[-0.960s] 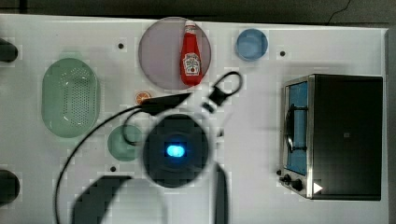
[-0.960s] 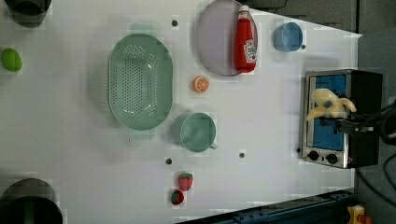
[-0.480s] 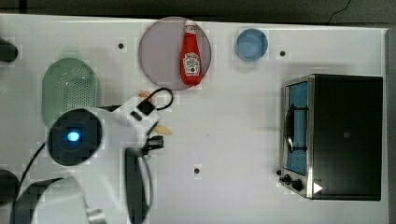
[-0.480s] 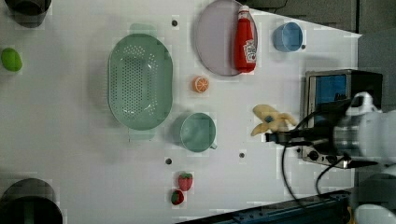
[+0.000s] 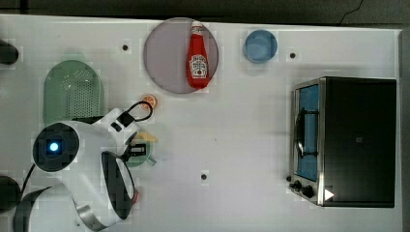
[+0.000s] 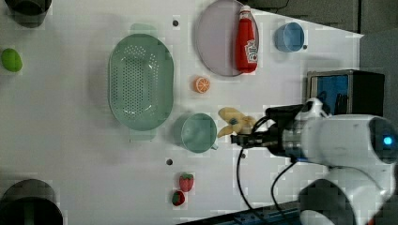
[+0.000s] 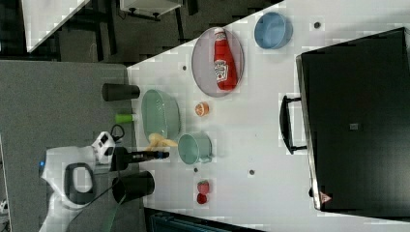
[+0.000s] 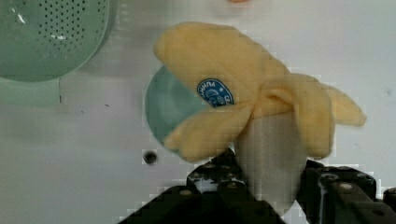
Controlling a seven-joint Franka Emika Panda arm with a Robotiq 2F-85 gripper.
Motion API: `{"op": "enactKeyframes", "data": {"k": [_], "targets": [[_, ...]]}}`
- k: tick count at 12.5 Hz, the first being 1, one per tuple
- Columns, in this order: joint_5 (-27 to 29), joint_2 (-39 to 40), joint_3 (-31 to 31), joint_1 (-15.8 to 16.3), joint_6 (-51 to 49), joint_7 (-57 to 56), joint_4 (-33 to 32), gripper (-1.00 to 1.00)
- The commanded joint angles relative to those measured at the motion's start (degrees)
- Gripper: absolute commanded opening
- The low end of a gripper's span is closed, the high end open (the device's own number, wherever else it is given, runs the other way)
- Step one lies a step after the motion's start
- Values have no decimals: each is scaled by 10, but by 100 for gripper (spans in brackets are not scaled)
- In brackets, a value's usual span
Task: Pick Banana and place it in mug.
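Note:
A pale-yellow, partly peeled toy banana with a blue sticker sits between my gripper's black fingers, which are shut on its whitish stem end. In the left view the banana hangs just to the right of the teal-green mug, with the gripper behind it. The wrist view has the mug's round opening partly behind the banana. In the right view the banana hovers left of the mug. In the top view my arm hides most of the mug.
A pale-green perforated basket lies close beside the mug. An orange slice, a plate with a ketchup bottle and a blue cup lie beyond. Two strawberries and a toaster oven are also on the table.
My arm has carried the banana away from the toaster oven, leftward in the left view, until it hangs beside the mug.

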Motion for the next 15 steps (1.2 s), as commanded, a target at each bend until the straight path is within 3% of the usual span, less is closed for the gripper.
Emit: {"op": "enactKeyframes", "data": {"k": [1, 5, 6, 12, 15], "targets": [[14, 34, 0, -6, 95, 48, -27, -37], [14, 88, 4, -6, 153, 54, -39, -37], [14, 96, 4, -6, 153, 60, -39, -29], [14, 89, 6, -6, 153, 61, -37, 99], [15, 29, -10, -13, 141, 61, -36, 100]]}}
